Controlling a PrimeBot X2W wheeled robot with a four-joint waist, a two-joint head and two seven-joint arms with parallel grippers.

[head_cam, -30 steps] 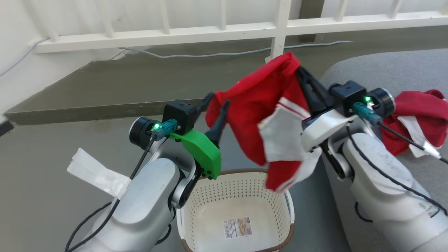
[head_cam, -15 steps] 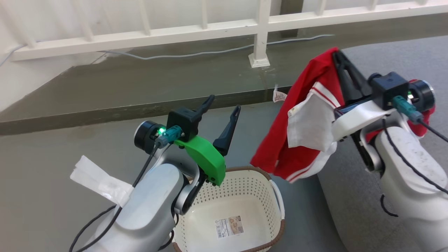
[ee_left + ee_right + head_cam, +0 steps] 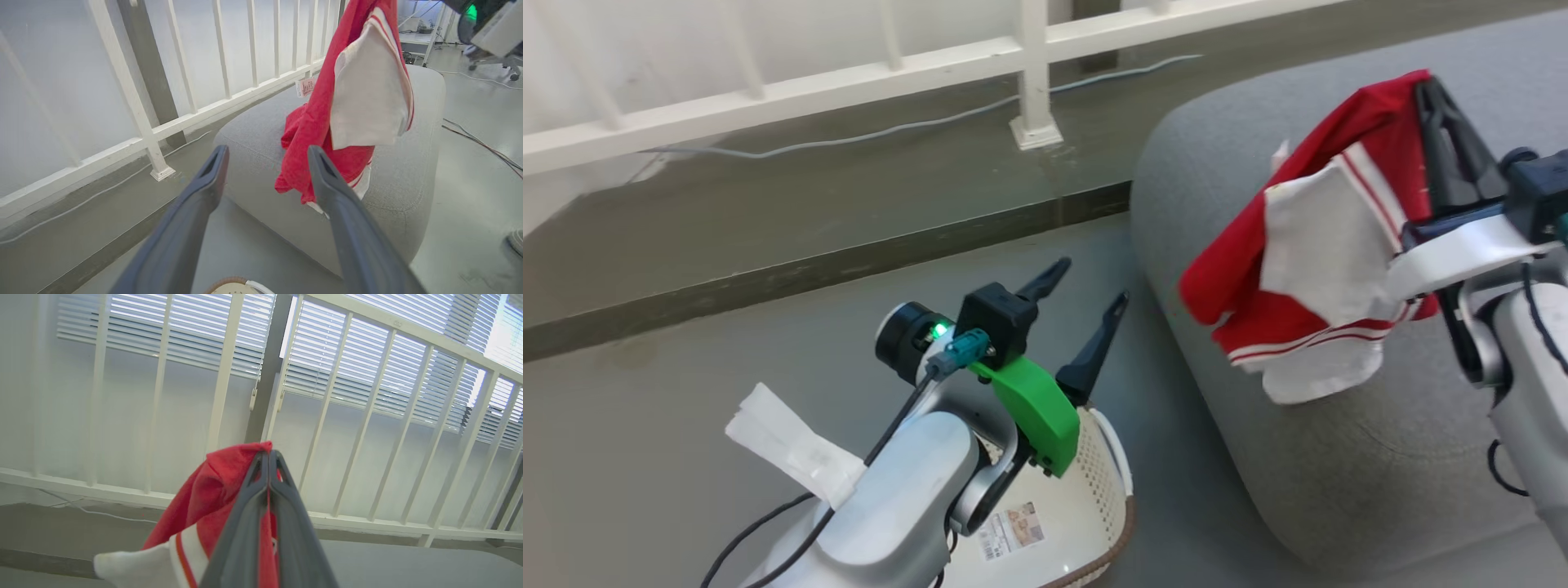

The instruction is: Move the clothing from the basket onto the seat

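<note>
- The basket point(image 3: 1112, 457) stands on the floor point(image 3: 670, 392) at the bottom of the head view, close to the robot and partly under the left forearm. A paper label point(image 3: 1011, 531) lies on its inner base.
- The left hand point(image 3: 1092, 282) hovers well above the basket, its fingers out past the far rim. Its two dark fingers are spread wide apart and carry nothing. In the left wrist view the same hand point(image 3: 267, 152) points toward the seat, with the basket's brown rim point(image 3: 229, 282) at the lower edge.
- The seat point(image 3: 1258, 425) sits on the floor to the right of the basket, with a strip of floor between them. Its rounded grey end faces the left hand.
- A garment point(image 3: 1307, 261) of red fabric with a white panel and striped trim hangs from the right hand point(image 3: 1425, 88), over the left part of the seat. Whether its lower hem touches the upholstery cannot be determined.
- The right hand point(image 3: 268, 454) has its fingers pressed together, pinching a fold of the garment point(image 3: 212, 490) at the tips. The fabric drapes down to the left of the fingers.
- Beyond the seat, a pale cable point(image 3: 907, 127) runs along a raised floor ledge.
- A white railing point(image 3: 1029, 65) closes the background.
</note>
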